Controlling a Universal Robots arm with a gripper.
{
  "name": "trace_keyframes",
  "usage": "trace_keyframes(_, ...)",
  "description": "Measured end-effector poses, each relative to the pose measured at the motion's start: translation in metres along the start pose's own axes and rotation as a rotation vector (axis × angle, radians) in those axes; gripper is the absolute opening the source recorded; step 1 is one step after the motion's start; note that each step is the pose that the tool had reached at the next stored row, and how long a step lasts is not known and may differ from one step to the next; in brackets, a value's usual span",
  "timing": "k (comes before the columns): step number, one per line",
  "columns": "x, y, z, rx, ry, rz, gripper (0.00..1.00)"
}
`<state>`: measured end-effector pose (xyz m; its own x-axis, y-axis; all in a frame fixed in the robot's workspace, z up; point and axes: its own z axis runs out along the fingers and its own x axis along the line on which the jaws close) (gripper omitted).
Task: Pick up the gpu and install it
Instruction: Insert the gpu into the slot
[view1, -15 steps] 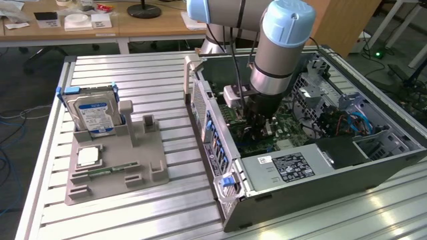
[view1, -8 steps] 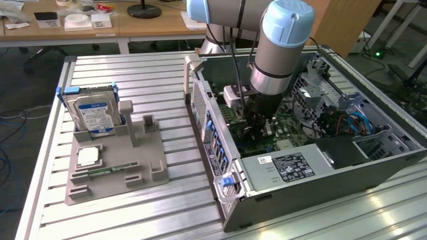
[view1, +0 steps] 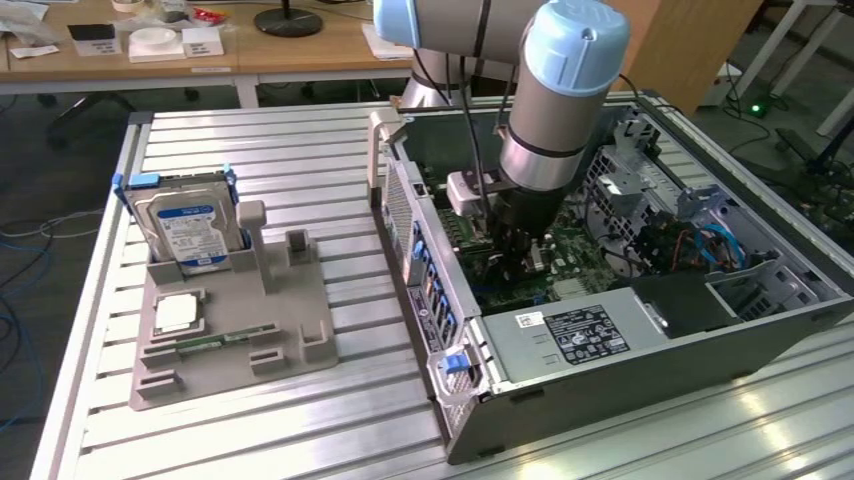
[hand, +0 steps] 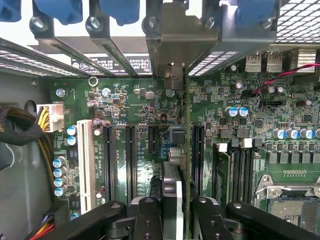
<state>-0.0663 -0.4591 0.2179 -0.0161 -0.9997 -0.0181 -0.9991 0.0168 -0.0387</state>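
You have the gpu already lifted and carried into the open computer case; it sits edge-on between the jaws, which are clenched on its upper edge, directly above the motherboard. In the wrist view its lower edge looks to lie along one of the long black expansion slots, and its metal bracket reaches the case's rear slot openings. Whether the card is pressed fully home, you cannot tell from here, so count the pick-up as done and the seating as unconfirmed.

The card's long axis runs parallel to the slots, from the gripper toward the case's rear wall, bracket end leading, and its flat faces stand upright.

Outside the case, on the tabletop, the grey holder carries the hard drive and a small green memory stick.
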Motion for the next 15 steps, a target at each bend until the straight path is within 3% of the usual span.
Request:
trace_keyframes(6,0.0002,0.0005,0.0054,-0.0007,0.0006,0.000,0.28)
trace_keyframes(15,0.0001,0.0004,0.0056,-0.0002,0.0000,0.000,0.28)
